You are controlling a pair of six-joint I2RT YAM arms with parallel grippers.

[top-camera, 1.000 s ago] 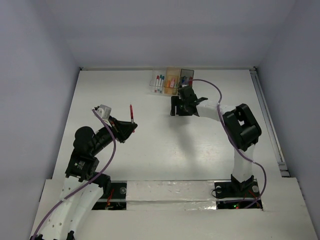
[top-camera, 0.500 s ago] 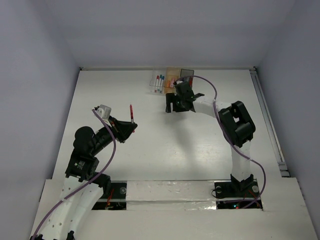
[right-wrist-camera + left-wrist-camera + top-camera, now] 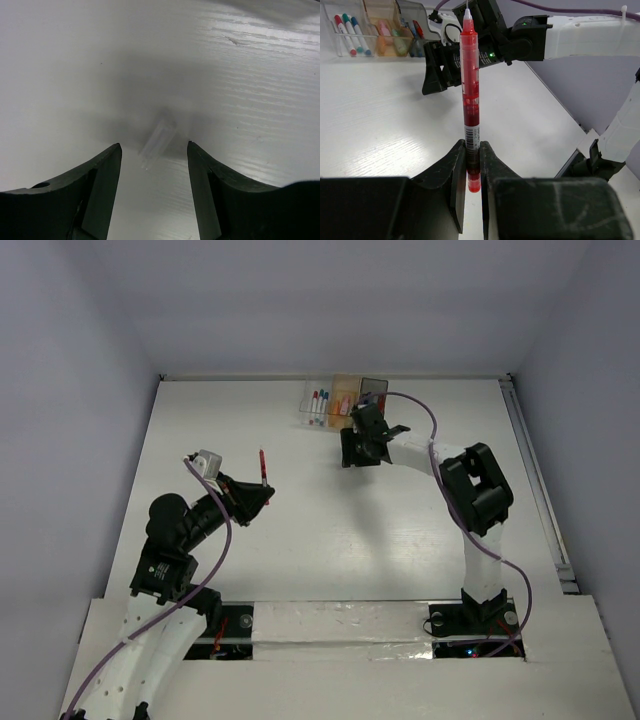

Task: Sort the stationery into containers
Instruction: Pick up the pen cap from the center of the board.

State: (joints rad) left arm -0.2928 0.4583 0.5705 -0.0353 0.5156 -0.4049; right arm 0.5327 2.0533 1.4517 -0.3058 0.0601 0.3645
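From the top camera, the left gripper [image 3: 256, 502] sits over the left side of the table [image 3: 300, 560], clamped on a red pen [image 3: 263, 467] that sticks up away from the arm's base. The right gripper [image 3: 357, 454] is further back, pointing down at the table just in front of the three bins lined up at the far edge: clear bin [image 3: 317, 406], orange bin [image 3: 345, 400], grey bin [image 3: 373, 392]. Can't really tell how its jaws stand from up here. In the left wrist cam the left gripper [image 3: 472, 150] is pinching the red pen [image 3: 470, 85] down near its lower end, and the pen stands pretty much upright with its pale tip on top. Behind it you can see the right gripper [image 3: 440, 67] low over the table [image 3: 375, 125], and further back the clear bin [image 3: 340, 47] with three markers [image 3: 351, 31] (red, teal and blue caps), the orange bin [image 3: 376, 10] with pink and pale green bits, and the grey bin [image 3: 410, 9] with something red and blue in it. In the right wrist cam the right gripper [image 3: 154, 150] has its fingers [image 3: 102, 175] spread apart, gripping nothing, with a small see-through piece [image 3: 159, 136] lying on the table [image 3: 250, 75] in the gap between the tips. It's too blurry to say what it is.
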